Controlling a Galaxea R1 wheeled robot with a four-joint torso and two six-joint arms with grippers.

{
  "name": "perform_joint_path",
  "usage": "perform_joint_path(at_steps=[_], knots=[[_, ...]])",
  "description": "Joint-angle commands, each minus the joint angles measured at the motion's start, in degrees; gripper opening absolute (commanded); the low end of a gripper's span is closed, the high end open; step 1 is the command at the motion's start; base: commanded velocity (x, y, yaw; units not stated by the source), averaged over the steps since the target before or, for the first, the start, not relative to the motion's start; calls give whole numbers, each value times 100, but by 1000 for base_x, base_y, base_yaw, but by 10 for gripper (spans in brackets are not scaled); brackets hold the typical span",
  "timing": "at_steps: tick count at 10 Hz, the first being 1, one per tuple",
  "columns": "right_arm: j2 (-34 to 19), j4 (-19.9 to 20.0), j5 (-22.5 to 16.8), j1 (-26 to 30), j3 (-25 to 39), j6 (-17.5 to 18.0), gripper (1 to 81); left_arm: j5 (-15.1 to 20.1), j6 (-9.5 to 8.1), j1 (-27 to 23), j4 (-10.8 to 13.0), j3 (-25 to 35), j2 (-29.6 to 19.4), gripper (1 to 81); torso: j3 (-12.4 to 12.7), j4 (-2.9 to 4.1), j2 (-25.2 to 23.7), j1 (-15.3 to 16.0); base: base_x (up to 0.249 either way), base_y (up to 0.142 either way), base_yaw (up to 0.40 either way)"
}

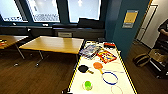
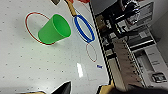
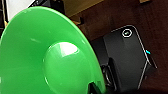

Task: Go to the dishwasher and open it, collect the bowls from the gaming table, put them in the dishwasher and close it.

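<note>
A lime green bowl (image 3: 50, 55) looms large and close in the right wrist view, hanging above the dark wood floor with my right gripper (image 3: 93, 88) shut on its rim. The gaming table (image 1: 125, 75), white-topped with a yellow edge, lies ahead in the head view. My left gripper (image 2: 83, 90) hovers open over its white top (image 2: 30, 65), a little way from a green cup (image 2: 53, 29) that stands on a thin red ring (image 2: 30, 18). That same green cup (image 1: 87, 85) sits near the table's front end. The dishwasher is out of view.
On the gaming table lie a blue ring (image 1: 110, 78), an orange paddle (image 1: 98, 66), a black paddle (image 1: 83, 68) and game boxes (image 1: 106, 56). Wooden tables (image 1: 53, 44) stand to the left. At the right are a person (image 1: 163, 30) and bags (image 1: 141, 60). My dark base (image 3: 127, 55) shows below the bowl.
</note>
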Motion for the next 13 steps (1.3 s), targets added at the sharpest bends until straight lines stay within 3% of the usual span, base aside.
perform_joint_path(at_steps=[1,4,9,11,13], knots=[[-283,-147,-190,365,221,-12,10,801,-368,-1017,-106,-584,453,811,0,0,0,0,0,0,0],[-229,-155,-217,436,177,-12,10,907,-420,-1255,-185,-972,727,811,-2,0,0,0,0,0,0],[-168,-155,-234,515,115,-12,10,889,-412,-1290,-141,-981,-99,811,-2,0,2,2,0,0,0],[-133,-147,-234,549,107,-12,10,898,-420,-1369,-123,-1103,-153,811,-2,0,2,2,0,0,0],[-124,-147,-243,559,107,-12,10,907,-420,-1475,-123,-1445,93,811,-2,0,2,2,0,0,0]])
